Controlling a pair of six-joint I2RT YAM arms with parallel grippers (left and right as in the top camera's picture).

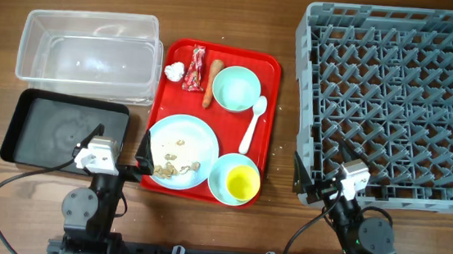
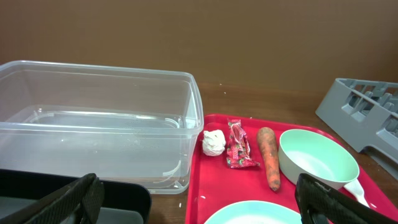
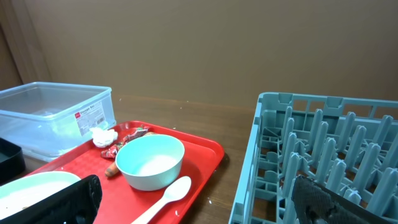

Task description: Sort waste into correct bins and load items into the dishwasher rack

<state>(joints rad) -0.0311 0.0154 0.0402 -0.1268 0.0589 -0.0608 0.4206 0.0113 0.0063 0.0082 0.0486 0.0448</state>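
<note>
We see left hand (image 2: 199, 203) and right hand (image 3: 196, 200) spread wide, holding nothing. On flat red plastic tray (image 1: 271, 73): crumpled white paper ball (image 1: 174, 71), red candy wrapper (image 1: 195, 68), orange carrot-like stick (image 1: 211, 84) at 11 o'clock; beige crumbs (image 1: 175, 169) on pale blue round plate (image 1: 185, 134) at 7.

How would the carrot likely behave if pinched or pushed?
The carrot looks stiff, so it probably keeps its shape when pinched. Round and tapered, it may roll in a curve if pushed sideways. The wrapper lies close beside it and could get dragged.
</note>
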